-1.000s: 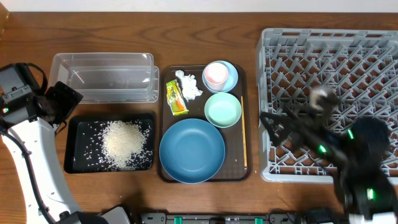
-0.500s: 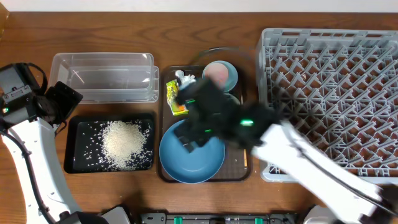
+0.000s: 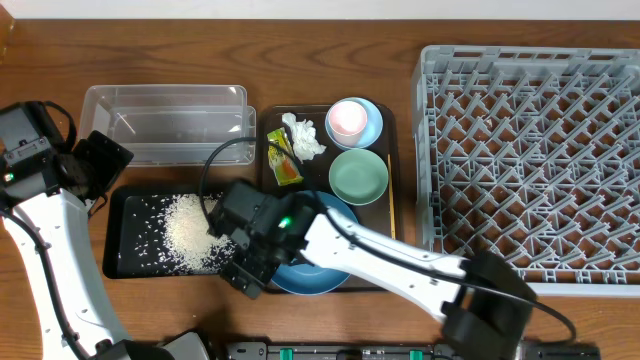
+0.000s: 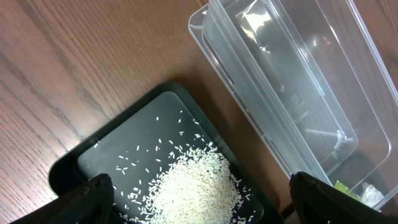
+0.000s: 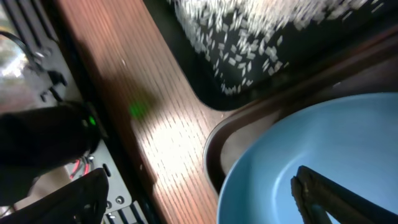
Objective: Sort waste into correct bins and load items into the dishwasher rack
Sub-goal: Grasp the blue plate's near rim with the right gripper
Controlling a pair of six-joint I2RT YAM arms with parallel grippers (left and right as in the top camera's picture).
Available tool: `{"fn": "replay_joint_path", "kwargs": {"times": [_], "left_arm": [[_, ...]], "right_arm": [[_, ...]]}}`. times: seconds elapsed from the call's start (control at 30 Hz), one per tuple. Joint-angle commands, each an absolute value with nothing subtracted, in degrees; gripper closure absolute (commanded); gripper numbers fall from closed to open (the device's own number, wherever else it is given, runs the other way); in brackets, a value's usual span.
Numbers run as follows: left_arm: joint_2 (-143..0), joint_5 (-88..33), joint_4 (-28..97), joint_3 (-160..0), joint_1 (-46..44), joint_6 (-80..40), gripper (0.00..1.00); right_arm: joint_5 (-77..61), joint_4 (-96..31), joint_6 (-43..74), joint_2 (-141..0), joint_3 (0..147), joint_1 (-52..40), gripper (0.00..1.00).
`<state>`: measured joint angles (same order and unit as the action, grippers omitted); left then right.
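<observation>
The rice (image 3: 195, 230) lies heaped on the black tray (image 3: 125, 262); the clear tub (image 3: 165, 122) behind it is empty. The tissue (image 3: 303, 135), snack wrapper (image 3: 282, 157), pink cup (image 3: 347, 118) inside the light-blue bowl (image 3: 372, 125), mint-green bowl (image 3: 358, 175), chopstick (image 3: 391, 215) and big blue bowl (image 3: 312, 283) sit on the brown tray. The grey rack (image 3: 530, 150) is empty. My right gripper (image 3: 245, 270) is open, straddling the blue bowl's (image 5: 323, 143) left rim (image 5: 199, 183). My left gripper (image 3: 98, 165) is open above the table's left side.
The brown serving tray (image 3: 262, 285) holds the dishes between the bins and the rack. My right arm (image 3: 400, 260) reaches across the front of the table and over the blue bowl. The table's front edge and arm mounts (image 5: 56, 143) lie close under the right gripper.
My right arm has swung from over the rack leftward across the brown tray; its gripper now sits at the blue bowl's left rim. The left arm has not moved.
</observation>
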<state>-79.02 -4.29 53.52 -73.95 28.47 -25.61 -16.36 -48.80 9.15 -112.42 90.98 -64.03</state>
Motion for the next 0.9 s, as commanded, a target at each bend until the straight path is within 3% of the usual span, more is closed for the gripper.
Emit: {"fn": "replay_joint_path", "kwargs": {"times": [0.0, 0.13, 0.37, 0.67, 0.87], "left_arm": [[-79.1, -4.0, 53.5, -73.7, 28.7, -26.0, 0.07], [-79.1, -4.0, 53.6, -73.7, 28.7, -26.0, 0.07], [-79.2, -4.0, 53.5, -73.7, 28.7, -26.0, 0.07], [-79.2, -4.0, 53.5, -73.7, 28.7, -26.0, 0.07], [-79.2, -4.0, 53.6, -73.7, 28.7, -26.0, 0.07]], "right_arm": [[-15.3, -49.6, 12.2, -115.8, 92.1, -65.3, 0.12], [-14.4, -51.8, 13.8, -118.1, 92.1, -65.8, 0.28], [-5.6, -56.2, 18.0, -119.2, 92.1, -66.7, 0.38], [-5.7, -53.2, 19.8, -119.2, 90.2, -69.5, 0.41], [1.4, -52.0, 23.8, -119.2, 88.8, -71.1, 0.42]]}}
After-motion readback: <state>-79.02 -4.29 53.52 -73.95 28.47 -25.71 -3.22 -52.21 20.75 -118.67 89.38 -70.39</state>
